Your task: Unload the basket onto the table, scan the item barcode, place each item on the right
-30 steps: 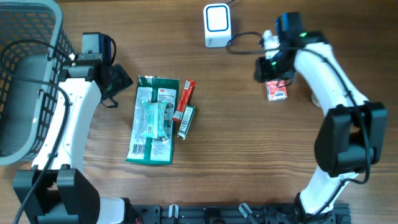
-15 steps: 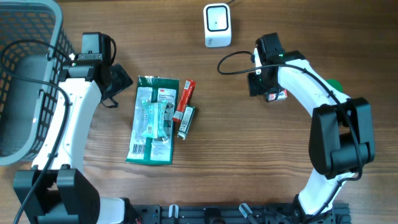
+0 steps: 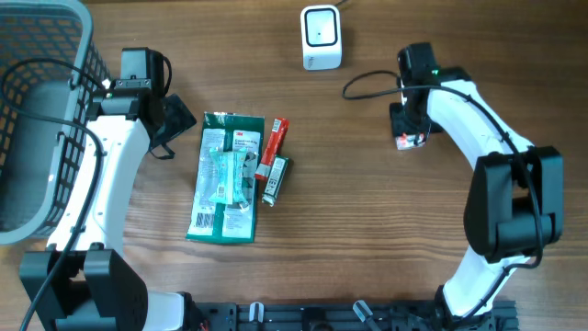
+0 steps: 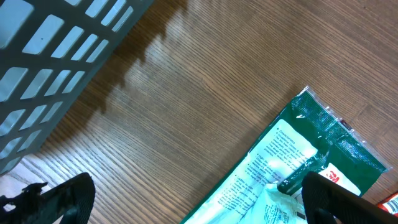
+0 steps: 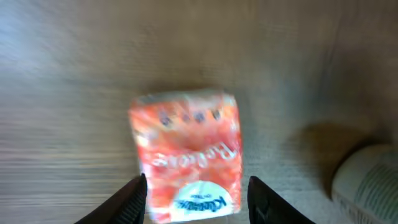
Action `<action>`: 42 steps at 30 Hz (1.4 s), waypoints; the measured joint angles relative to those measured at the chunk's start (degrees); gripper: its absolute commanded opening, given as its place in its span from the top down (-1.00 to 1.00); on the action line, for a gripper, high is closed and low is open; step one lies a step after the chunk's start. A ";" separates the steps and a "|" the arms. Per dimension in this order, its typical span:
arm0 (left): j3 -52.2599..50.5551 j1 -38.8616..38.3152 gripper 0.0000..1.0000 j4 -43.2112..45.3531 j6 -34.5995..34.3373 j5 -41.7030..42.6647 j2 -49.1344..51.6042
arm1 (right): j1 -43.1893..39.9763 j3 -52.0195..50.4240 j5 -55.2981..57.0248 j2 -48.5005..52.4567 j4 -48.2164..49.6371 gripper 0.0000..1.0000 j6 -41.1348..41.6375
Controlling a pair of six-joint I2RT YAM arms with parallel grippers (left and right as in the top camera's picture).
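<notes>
A small orange tissue packet [image 5: 186, 155] lies flat on the wood, blurred in the right wrist view. My right gripper [image 5: 197, 182] stands over it, open. Its left finger is against the packet's left edge and its right finger is a little clear of the other edge. From overhead the packet [image 3: 411, 141] peeks out just below that gripper [image 3: 408, 121]. The white barcode scanner [image 3: 322, 37] stands at the back centre. My left gripper [image 3: 181, 121] is wide open and empty beside the green package [image 3: 225, 179], which also shows in the left wrist view [image 4: 298, 168].
A red tube [image 3: 273, 147] and a dark green tube [image 3: 276, 179] lie right of the green package. A grey mesh basket [image 3: 41, 110] fills the far left. The scanner's cable [image 3: 367, 83] runs to the right. A pale cylinder [image 5: 367, 183] sits beside the packet.
My right arm swung left over the orange packet, then back right, and now stands above it. The packet has barely shifted. The left arm has not moved.
</notes>
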 measured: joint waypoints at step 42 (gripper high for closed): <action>0.00 -0.02 -1.00 0.00 0.00 0.02 0.00 | -0.52 -4.22 -6.45 -2.91 8.24 0.91 -2.47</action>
